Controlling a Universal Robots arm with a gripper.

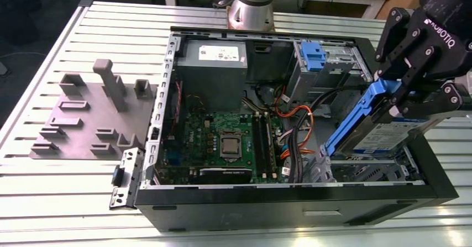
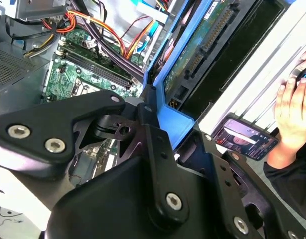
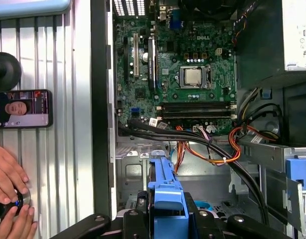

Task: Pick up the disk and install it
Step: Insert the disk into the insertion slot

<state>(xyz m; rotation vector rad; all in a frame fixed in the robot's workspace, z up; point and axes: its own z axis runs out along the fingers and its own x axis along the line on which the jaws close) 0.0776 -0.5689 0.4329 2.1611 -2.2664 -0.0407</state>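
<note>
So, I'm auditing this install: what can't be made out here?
Exterior view: whether the disk, clamped in the gripper, touches the drive bay; the disk hides what lies beneath it.
First wrist view: the round dark object under the hand; fingers cover most of it.
Second wrist view: the disk's far end, cut off by the edge.

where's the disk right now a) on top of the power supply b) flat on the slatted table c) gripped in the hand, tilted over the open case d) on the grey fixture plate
c: in the exterior view the hand is shut on the disk, holding it tilted above the open case.
</note>
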